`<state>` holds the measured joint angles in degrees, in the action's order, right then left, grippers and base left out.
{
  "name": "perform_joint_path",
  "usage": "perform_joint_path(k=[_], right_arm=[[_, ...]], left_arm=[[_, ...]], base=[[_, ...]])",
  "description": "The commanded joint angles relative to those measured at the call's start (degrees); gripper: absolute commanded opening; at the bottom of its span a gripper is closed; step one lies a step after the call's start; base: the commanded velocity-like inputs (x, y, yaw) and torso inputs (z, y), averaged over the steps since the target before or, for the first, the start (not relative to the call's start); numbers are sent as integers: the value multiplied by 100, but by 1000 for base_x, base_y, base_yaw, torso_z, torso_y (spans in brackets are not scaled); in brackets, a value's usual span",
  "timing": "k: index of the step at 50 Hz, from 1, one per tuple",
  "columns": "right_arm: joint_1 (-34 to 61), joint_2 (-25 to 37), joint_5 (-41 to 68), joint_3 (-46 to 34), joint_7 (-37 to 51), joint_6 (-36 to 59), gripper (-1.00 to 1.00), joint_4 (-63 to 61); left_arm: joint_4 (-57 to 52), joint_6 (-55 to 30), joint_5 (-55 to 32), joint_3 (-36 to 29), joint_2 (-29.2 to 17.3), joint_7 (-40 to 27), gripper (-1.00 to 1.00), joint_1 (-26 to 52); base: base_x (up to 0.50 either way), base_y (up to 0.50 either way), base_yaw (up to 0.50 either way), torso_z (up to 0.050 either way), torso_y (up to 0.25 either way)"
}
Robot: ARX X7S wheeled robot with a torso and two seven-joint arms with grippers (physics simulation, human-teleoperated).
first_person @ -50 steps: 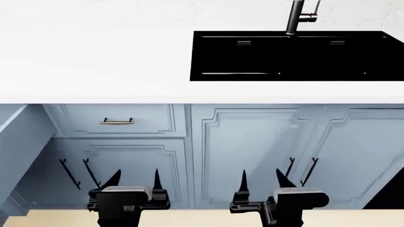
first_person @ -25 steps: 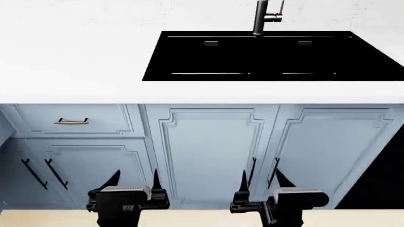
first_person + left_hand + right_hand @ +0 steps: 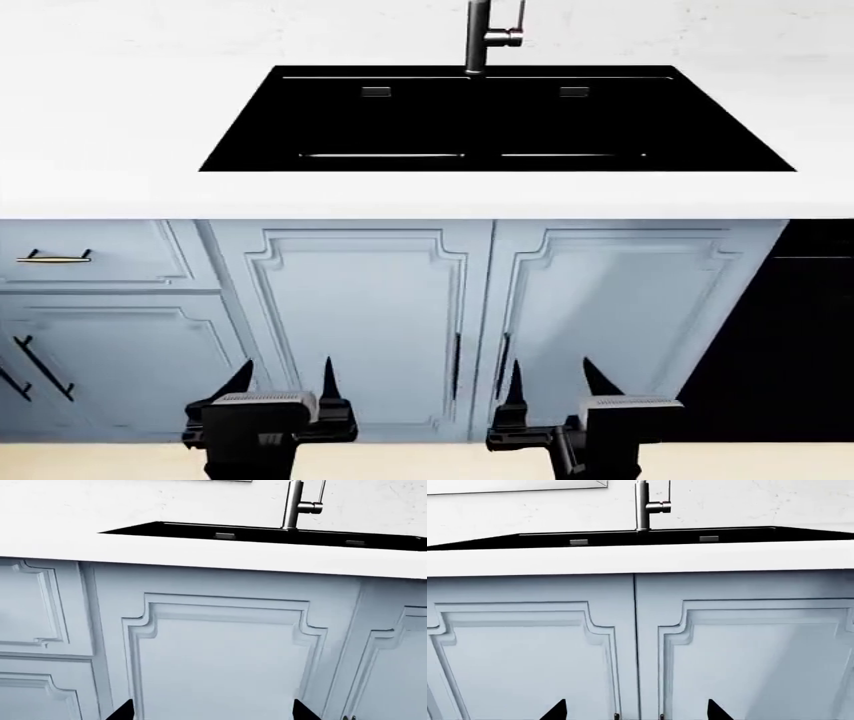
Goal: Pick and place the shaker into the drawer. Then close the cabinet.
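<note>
The shaker and the deep box drawer are out of view. The pale blue-grey cabinet (image 3: 360,320) with raised-panel doors fills the front under a white countertop (image 3: 107,130). My left gripper (image 3: 284,385) is open and empty, low in front of a door panel. My right gripper (image 3: 551,385) is open and empty, in front of the seam between two doors. The left wrist view shows the left gripper (image 3: 213,712) facing a cabinet panel (image 3: 220,655). The right wrist view shows the right gripper (image 3: 635,712) facing the two doors (image 3: 527,655).
A black double sink (image 3: 494,120) with a dark faucet (image 3: 487,35) is set in the countertop. A shallow drawer front with a brass bar handle (image 3: 54,258) is at far left. A black panel (image 3: 801,330) adjoins the cabinet at right.
The view has shifted right along the cabinet: sink, faucet and brass-handled drawer front slid left in the head view. The pale open part at the far left has gone out of view. Both grippers stay open.
</note>
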<state>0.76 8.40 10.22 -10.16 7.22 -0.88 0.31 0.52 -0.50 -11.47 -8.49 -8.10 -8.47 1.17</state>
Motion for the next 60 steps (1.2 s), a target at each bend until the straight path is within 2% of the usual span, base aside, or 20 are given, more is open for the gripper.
perform_joint_path(k=[1,60], right_arm=[[22,36,39,-55,34,-2,100,24],[40,195,221,-246,205,-87,100,29]], left_arm=[[29,-9,-42,-46,-37,-49,100,27],[40,89,-224,-239,-196,-234,100,39]], base=[[0,-500,0,0,0],[0,-500,0,0,0]])
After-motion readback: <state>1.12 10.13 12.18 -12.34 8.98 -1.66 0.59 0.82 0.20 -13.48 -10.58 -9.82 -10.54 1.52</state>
